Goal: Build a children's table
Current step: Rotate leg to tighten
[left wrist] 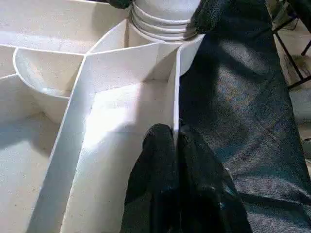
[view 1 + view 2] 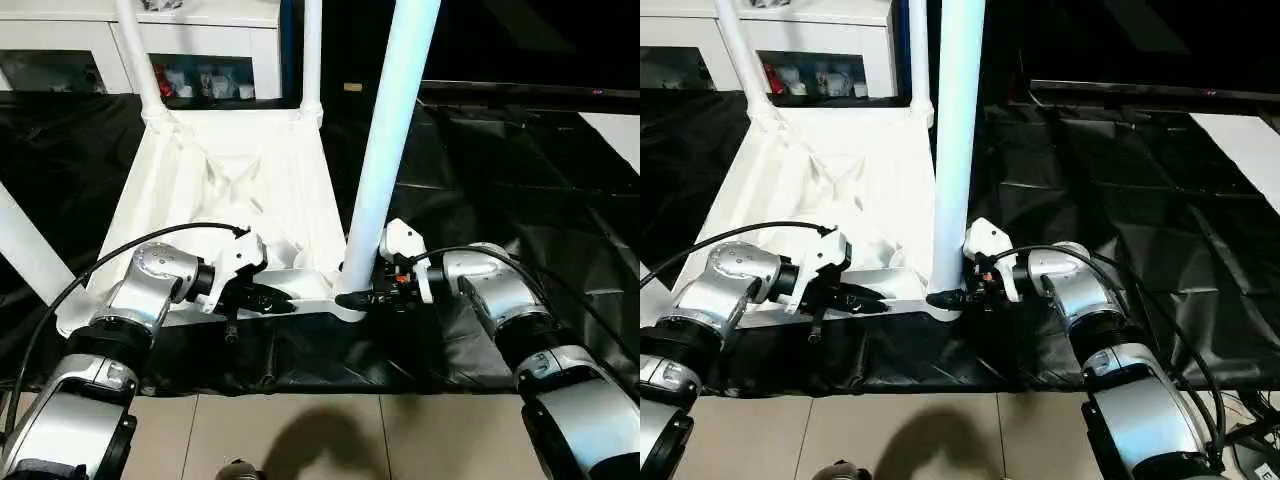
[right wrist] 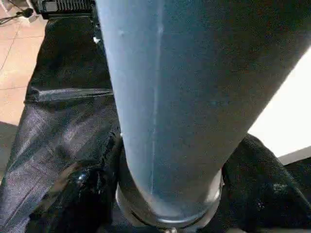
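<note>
The children's table lies upside down on black cloth, its white ribbed tabletop (image 2: pixel 230 170) facing up. Legs stand in the far left socket (image 2: pixel 140 60), the far right socket (image 2: pixel 312 50) and the near right socket (image 2: pixel 385 150). A fourth leg (image 2: pixel 25 250) slants at the near left. My left gripper (image 2: pixel 275 298) is shut on the thin near rim wall (image 1: pixel 176 97), one finger on each side. My right gripper (image 2: pixel 350 298) clasps the flared base of the near right leg (image 3: pixel 165 97). Its fingers (image 3: pixel 82 189) press on either side, just above the socket.
A white cabinet (image 2: pixel 200 50) with glass doors stands behind the tabletop. Black cloth (image 2: pixel 500 180) covers the surface to the right, with a flat white board (image 2: pixel 620 135) at its far right edge. Tiled floor (image 2: pixel 300 430) lies in front of the cloth.
</note>
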Controlling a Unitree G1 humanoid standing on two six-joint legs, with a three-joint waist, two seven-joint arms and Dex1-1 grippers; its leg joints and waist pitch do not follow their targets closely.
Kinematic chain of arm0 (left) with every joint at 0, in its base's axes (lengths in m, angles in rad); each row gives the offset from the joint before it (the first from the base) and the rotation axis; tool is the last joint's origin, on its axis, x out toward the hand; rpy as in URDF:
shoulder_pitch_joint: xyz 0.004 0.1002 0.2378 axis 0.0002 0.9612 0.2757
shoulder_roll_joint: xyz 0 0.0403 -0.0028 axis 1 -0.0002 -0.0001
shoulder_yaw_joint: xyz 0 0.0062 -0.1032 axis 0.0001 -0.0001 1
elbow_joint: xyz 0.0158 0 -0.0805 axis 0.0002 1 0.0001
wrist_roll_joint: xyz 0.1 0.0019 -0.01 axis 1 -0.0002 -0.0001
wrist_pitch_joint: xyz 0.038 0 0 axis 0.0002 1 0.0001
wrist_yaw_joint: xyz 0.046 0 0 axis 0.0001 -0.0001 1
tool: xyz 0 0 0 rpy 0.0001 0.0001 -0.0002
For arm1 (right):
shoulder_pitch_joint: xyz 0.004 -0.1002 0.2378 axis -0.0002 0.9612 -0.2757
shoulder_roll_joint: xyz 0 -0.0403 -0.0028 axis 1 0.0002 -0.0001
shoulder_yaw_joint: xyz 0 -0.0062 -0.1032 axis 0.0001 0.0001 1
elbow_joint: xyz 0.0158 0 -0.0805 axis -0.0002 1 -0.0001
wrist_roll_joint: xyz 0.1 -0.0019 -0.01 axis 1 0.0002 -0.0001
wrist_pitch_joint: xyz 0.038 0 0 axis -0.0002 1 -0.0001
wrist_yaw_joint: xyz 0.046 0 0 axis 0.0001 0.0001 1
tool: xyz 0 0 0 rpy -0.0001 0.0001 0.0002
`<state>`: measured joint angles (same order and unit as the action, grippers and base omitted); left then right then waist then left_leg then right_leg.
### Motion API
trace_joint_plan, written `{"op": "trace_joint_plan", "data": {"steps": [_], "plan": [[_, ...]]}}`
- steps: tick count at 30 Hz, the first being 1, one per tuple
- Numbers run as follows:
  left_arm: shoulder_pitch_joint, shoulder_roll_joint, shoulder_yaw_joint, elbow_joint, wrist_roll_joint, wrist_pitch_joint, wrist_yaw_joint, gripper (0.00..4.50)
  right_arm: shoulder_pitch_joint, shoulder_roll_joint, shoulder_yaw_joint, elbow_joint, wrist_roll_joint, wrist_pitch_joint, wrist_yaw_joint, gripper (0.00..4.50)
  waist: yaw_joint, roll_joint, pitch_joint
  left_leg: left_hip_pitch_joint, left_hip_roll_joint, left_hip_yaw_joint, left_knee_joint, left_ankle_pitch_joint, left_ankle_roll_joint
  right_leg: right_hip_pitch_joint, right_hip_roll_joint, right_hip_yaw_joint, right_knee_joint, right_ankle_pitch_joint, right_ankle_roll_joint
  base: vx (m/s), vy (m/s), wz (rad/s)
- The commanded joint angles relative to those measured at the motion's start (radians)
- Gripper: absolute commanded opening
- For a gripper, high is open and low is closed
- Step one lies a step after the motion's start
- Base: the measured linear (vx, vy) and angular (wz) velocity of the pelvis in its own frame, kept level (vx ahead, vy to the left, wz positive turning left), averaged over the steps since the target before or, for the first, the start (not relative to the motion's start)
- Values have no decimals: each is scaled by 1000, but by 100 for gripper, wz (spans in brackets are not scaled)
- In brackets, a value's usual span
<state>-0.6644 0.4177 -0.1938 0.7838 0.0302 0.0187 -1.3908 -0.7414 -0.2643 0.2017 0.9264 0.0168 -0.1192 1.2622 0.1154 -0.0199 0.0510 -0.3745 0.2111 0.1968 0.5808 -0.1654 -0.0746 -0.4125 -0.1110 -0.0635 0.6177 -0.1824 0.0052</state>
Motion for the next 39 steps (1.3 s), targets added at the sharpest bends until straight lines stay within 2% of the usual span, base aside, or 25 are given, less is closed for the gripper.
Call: {"op": "trace_joint_plan", "data": {"steps": [1,4,5,7,8,10,12,14,15,16,18,21,22,23,24,26,27,30,31,32,33,34,36,37,39], "plan": [[-23,-32,-6,-1,-38,-1,-33,0,3,25,0,24,8,38,-14,264,-2,-2,-69,15,22,-3,-63,-211,50,50,-31,34,-57,-133,-265,0,0,0],[-30,-46,-4,6,-23,21,23,0,9,45,-30,29,28,66,-69,264,-3,-5,-66,15,22,-2,-65,-225,44,49,-30,34,-60,-152,-262,0,0,0],[-34,-53,-3,11,-16,29,50,0,11,54,-42,31,33,72,-100,264,-4,-4,-65,16,22,-4,-68,-247,28,48,-33,34,-63,-194,-254,0,0,0],[-47,-98,5,19,3,70,167,0,24,96,-78,36,35,96,-255,263,-9,-5,-62,18,23,-6,-72,-265,6,45,-33,37,-66,-219,-243,0,0,0],[-59,-151,13,26,15,113,275,0,38,148,-114,29,51,125,-385,263,-10,-4,-60,18,22,-8,-74,-279,0,44,-34,36,-69,-240,-237,0,0,0],[-63,-180,17,26,19,131,328,0,45,178,-133,22,61,138,-447,263,-18,-11,-61,22,18,-11,-77,-313,-22,46,-37,37,-78,-310,-206,0,0,0],[-66,-258,28,12,21,173,446,0,54,264,-175,8,86,172,-605,259,-25,-11,-61,21,15,-13,-78,-312,-19,45,-36,38,-82,-325,-192,0,0,0],[-65,-295,26,3,28,189,508,0,54,315,-188,5,83,175,-698,258,-29,-10,-62,22,15,-13,-78,-310,-13,43,-34,38,-87,-323,-186,0,0,0],[-65,-298,26,3,29,190,512,0,54,318,-189,5,83,174,-705,254,-31,-7,-65,19,12,-13,-78,-295,-6,45,-33,37,-86,-306,-182,0,0,0],[-56,-336,20,-16,39,213,574,0,46,380,-197,11,69,162,-821,254,-30,-2,-65,19,13,-13,-78,-290,-6,45,-32,37,-85,-299,-181,0,0,0],[-45,-360,21,-37,50,228,617,0,35,424,-214,16,66,156,-909,254,-34,-2,-66,19,11,-11,-78,-283,-6,43,-30,38,-86,-279,-180,0,0,0],[-32,-364,17,-63,58,238,627,0,32,445,-213,-2,54,138,-934,254,-33,-2,-68,19,10,-10,-78,-281,4,44,-29,37,-87,-270,-174,0,0,0],[-31,-363,17,-66,58,238,625,0,34,444,-211,-5,52,135,-932,254,-34,-2,-69,18,10,-10,-77,-273,10,45,-27,37,-86,-252,-174,0,0,0],[-26,-357,15,-74,59,238,616,0,39,440,-201,-17,45,124,-915,309,-34,-4,-69,16,10,-10,-77,-267,13,46,-27,36,-85,-241,-175,0,0,0],[-12,-335,14,-93,56,232,585,0,58,409,-180,-43,30,98,-872,322,-32,-4,-70,15,10,-9,-76,-253,19,47,-27,36,-83,-217,-178,0,0,0],[-12,-335,14,-93,56,232,585,0,58,409,-180,-43,30,98,-872,327,-33,-5,-69,12,9,-8,-76,-245,30,50,-27,36,-83,-200,-178,0,0,0],[5,-310,7,-118,48,222,537,0,73,370,-174,-58,30,78,-815,341,-32,-8,-69,12,10,-8,-76,-241,37,51,-28,36,-83,-204,-182,0,0,0],[28,-271,-1,-143,35,199,452,0,82,302,-174,-68,37,62,-723,369,-36,-6,-71,10,11,-8,-74,-227,47,53,-27,35,-79,-183,-190,0,0,0],[31,-265,-2,-147,33,196,440,0,83,292,-174,-69,38,60,-711,378,-38,-4,-71,10,10,-7,-73,-214,51,53,-26,35,-77,-156,-200,0,0,0],[53,-220,-14,-166,25,152,355,0,78,221,-165,-55,19,47,-637,387,-40,-4,-72,9,11,-7,-72,-205,54,55,-26,36,-75,-140,-206,0,0,0],[61,-202,-18,-174,20,138,322,0,75,192,-158,-47,4,39,-615,397,-40,-3,-73,8,9,-7,-69,-198,63,57,-25,34,-73,-121,-217,0,0,0],[66,-192,-19,-177,16,131,302,0,72,176,-156,-41,-3,33,-599,407,-40,-2,-72,12,11,-3,-67,-195,70,53,-25,35,-72,-103,-233,0,0,0],[75,-164,-14,-187,-3,116,243,0,65,129,-153,-33,-9,22,-524,422,-34,1,-73,18,14,-2,-66,-194,75,51,-25,35,-71,-88,-251,0,0,0],[80,-152,-10,-193,-15,111,212,0,63,108,-150,-37,-3,21,-469,422,-31,1,-70,13,15,-1,-67,-203,76,52,-25,35,-69,-93,-251,0,0,0],[85,-131,4,-203,-47,114,148,0,58,61,-128,-38,-4,22,-349,422,-24,4,-71,15,18,-1,-66,-202,73,54,-22,32,-67,-95,-255,0,0,0]]}}
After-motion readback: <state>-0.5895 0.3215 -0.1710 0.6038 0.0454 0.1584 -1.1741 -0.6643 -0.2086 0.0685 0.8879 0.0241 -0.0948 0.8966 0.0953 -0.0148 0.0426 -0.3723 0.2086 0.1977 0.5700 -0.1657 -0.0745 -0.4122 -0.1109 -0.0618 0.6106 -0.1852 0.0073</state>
